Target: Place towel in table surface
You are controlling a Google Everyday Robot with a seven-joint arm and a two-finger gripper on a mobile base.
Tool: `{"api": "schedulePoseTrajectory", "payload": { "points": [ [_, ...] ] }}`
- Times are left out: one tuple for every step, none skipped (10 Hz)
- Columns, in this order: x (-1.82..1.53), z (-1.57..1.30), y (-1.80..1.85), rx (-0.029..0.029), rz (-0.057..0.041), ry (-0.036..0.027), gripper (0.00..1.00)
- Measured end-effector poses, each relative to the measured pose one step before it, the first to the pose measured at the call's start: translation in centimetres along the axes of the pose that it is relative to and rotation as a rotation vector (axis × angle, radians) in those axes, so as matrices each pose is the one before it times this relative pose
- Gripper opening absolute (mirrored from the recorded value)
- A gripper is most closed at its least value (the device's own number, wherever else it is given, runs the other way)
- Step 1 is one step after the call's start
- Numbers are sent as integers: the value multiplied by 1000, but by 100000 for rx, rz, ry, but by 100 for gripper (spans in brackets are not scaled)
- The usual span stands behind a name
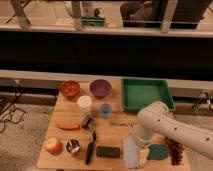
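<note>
The towel [130,153], a pale grey-blue cloth, lies lengthwise on the tan wooden table surface [112,134] near the front edge, right of centre. My white arm comes in from the right and bends down over it. The gripper [134,142] sits at the towel's far end, above it. It is open and does not hold the cloth.
A dark green sponge [158,151], a yellowish item [144,157] and grapes [175,150] lie right of the towel. A black block [107,151] and knife [90,147] lie to its left. Bowls, cups, a carrot and an apple fill the left half. A green tray [146,95] stands at the back right.
</note>
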Motion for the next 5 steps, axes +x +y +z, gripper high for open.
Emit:
{"api": "schedulePoseTrajectory", "payload": {
  "points": [
    [-47, -21, -62, 51, -231, 29, 80],
    [-51, 9, -36, -4, -200, -24, 80],
    [22, 7, 22, -9, 65, -11, 80],
    [26, -13, 15, 23, 68, 13, 80],
    [-50, 9, -36, -22, -117, -7, 80]
  ]
}}
